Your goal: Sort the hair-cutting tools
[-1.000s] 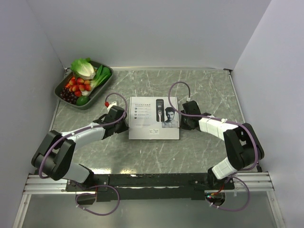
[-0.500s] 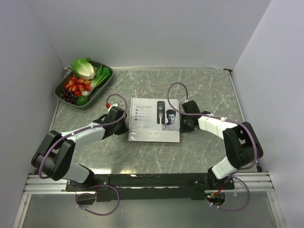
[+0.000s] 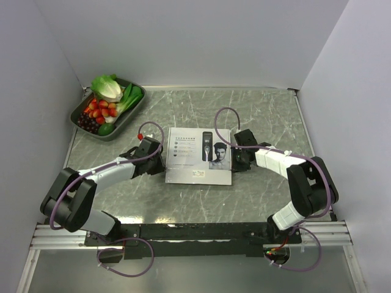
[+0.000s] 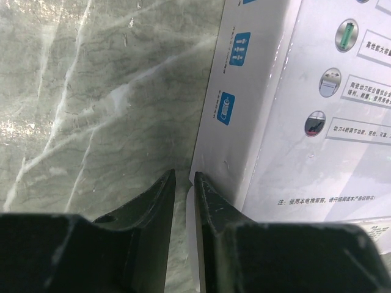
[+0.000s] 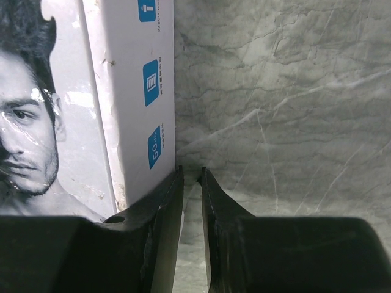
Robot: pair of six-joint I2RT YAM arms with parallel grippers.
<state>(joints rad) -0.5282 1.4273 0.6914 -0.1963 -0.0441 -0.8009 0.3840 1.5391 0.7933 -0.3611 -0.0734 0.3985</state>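
White box (image 3: 200,163) is flanked by both end effectors mid-table (image 3: 269,110).
Left end effector (image 4: 183,177) and right end effector (image 5: 191,172) are seen barely open, nothing gripped, tips right at the box's opposite side edges; hair-cutting tools cannot be seen.

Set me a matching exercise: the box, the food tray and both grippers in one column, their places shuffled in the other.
Things:
1. white box
2. tray of vegetables and fruit
3. left gripper
4. right gripper

Places:
A. at the box's right side
B. far-left corner of the table
C. middle of the table
D. at the box's left side

Pairs: 1-C, 2-B, 3-D, 4-A
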